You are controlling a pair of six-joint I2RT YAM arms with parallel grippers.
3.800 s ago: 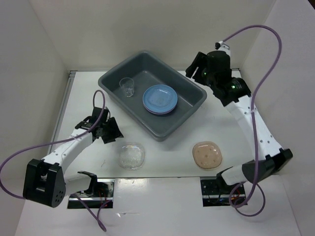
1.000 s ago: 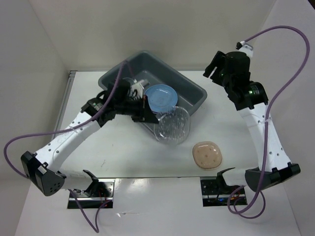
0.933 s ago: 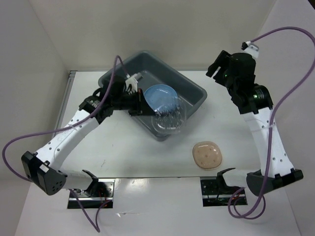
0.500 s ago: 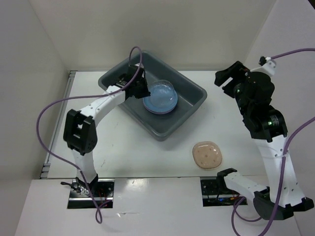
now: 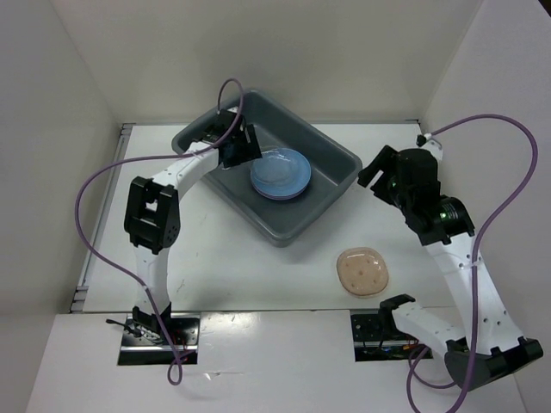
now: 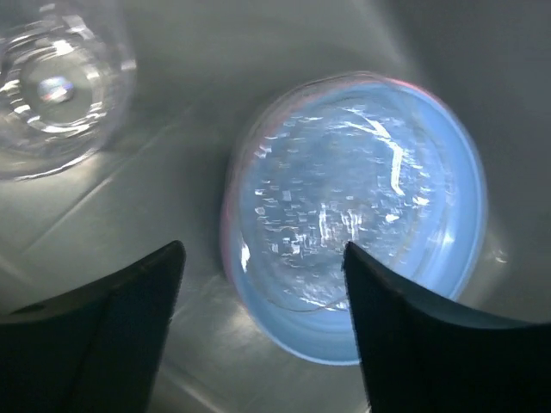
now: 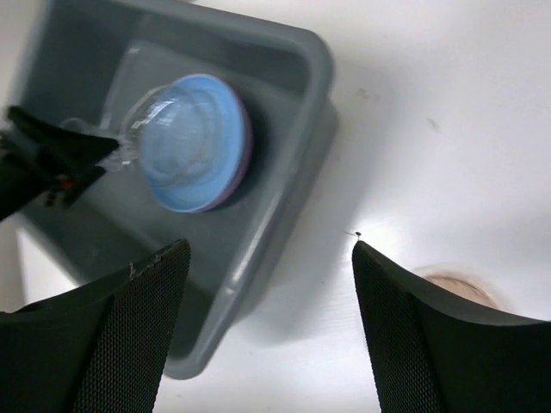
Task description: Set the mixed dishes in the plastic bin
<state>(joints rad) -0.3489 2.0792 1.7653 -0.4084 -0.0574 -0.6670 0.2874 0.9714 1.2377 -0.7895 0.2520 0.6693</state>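
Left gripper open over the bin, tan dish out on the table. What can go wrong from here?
1. The left gripper hangs open just above the clear dish, which lies on the blue plate. Pulling out low may clip it or the small clear cup.
2. The right gripper is open beside the bin. Swinging toward the tan dish could bump the bin's wall.

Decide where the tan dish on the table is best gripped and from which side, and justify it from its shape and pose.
Probably grip the tan dish by its raised rim, coming down from above with one jaw inside and one outside. It lies flat, open side up, on the table, so nothing can slide under it, while its rim stands free all round.
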